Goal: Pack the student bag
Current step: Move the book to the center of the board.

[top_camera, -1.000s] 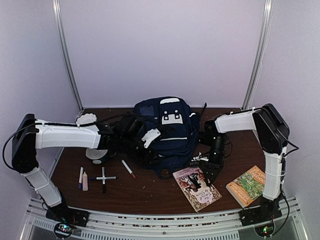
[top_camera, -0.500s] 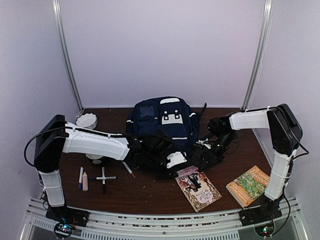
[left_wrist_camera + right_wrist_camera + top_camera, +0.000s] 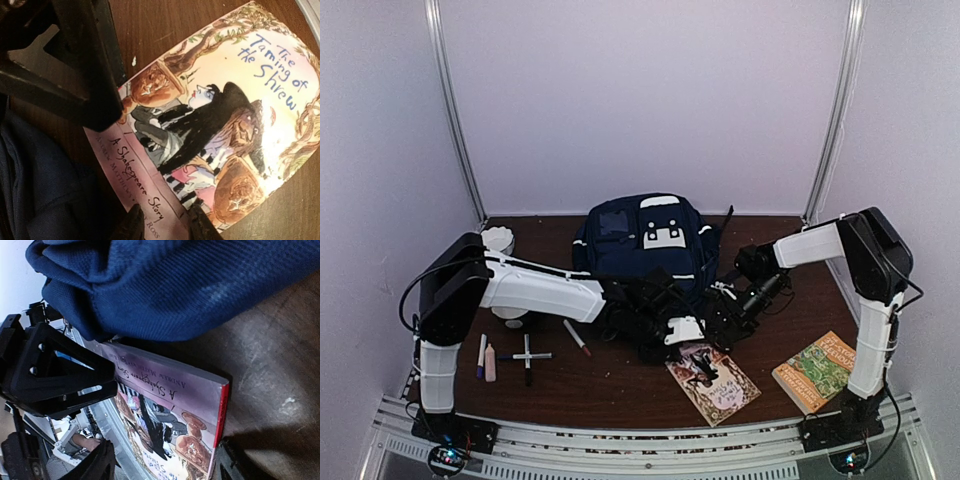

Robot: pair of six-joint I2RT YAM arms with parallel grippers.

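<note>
The student bag (image 3: 650,240) is a navy backpack with white patches, lying at the back middle of the table. In front of it lies a picture book, "The Taming of the Shrew" (image 3: 715,377). My left gripper (image 3: 685,338) has reached across to the book's far corner. In the left wrist view it (image 3: 166,227) is open, its fingertips (image 3: 132,225) straddling the cover's pink strip (image 3: 145,200). My right gripper (image 3: 718,325) is beside it at the bag's lower right. It (image 3: 165,465) stands open around the book's red-spined corner (image 3: 220,410), under the bag's fabric (image 3: 190,285).
A second book with a green cover (image 3: 817,370) lies at the front right. Several markers (image 3: 527,357) and a red-capped pen (image 3: 577,337) lie at the front left. A white bowl (image 3: 498,240) stands at the back left. A metal rail (image 3: 640,445) runs along the near edge.
My left arm has swung right, from the bag's left side to the picture book, and its jaws have narrowed. My right gripper has drawn back towards the bag's lower right corner.
</note>
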